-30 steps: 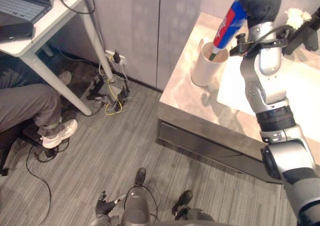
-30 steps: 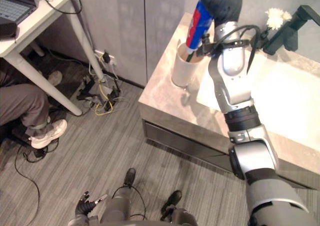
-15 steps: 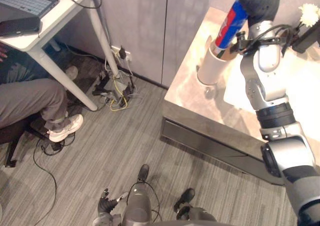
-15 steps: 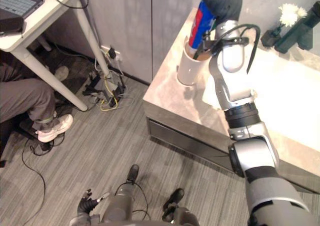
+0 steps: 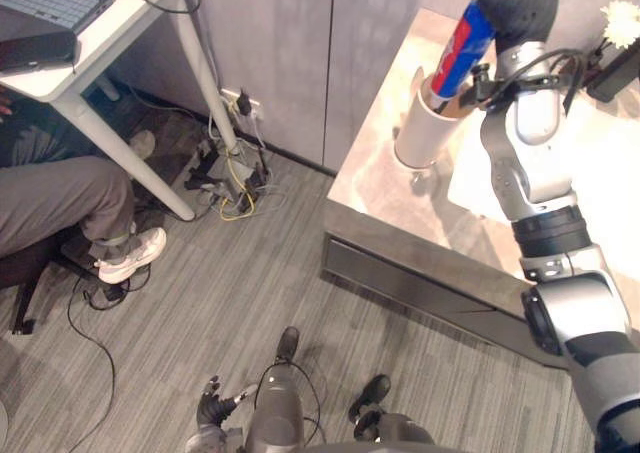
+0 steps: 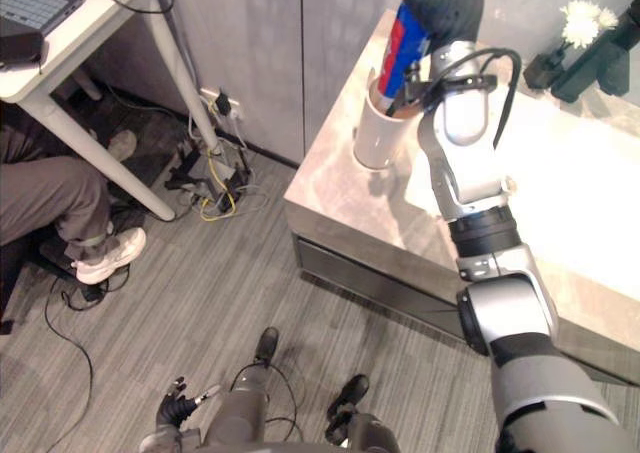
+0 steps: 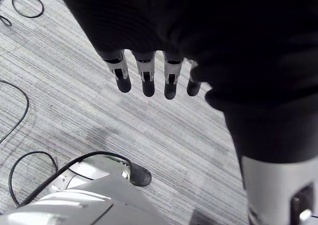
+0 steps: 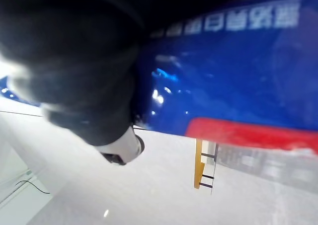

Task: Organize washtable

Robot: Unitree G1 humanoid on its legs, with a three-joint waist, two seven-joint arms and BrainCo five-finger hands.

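Near left, low over floor: left hand [image 7: 164,31], fingers straight and relaxed, empty. On surface [image 5: 385,188], by its far left corner: white cup [image 5: 423,135], upright. In cup: lower end of blue-and-red tube [image 5: 460,48], tilted. Around tube's upper end: right hand [image 5: 520,3], closed on it. Far right: white flower [image 5: 622,21].

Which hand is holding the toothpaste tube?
The right hand, closed round the toothpaste tube standing in the white cup; the left hand hangs empty over the carpet.

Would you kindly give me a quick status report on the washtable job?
Right hand shut on toothpaste tube, lower end in white cup. Left hand open, hanging idle. Nothing blocking.
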